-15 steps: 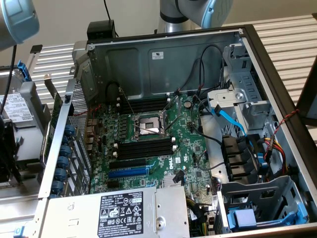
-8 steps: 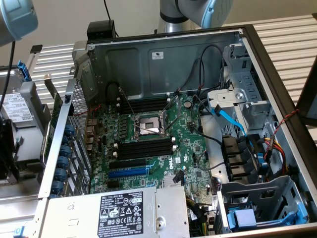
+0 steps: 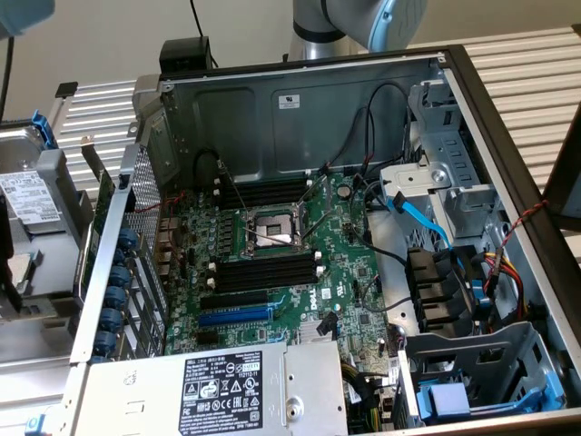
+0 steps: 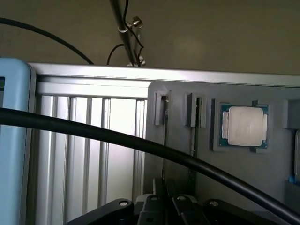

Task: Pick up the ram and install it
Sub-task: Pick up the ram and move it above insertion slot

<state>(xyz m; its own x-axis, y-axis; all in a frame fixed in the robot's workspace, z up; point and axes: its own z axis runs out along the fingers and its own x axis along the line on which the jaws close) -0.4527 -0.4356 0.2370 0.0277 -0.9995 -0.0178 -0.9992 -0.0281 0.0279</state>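
Ram edge-on in grey holder slot, near CPU | hand pinched together on its edge, looks gripped | step: pick-up | needs: straight pull clear of slot, no twist

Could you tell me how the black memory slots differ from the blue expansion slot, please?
The memory slots are black with white end clips; the expansion slot is blue. The memory slots lie in banks flanking the processor socket; the expansion slot lies nearer the power supply. Both run parallel.
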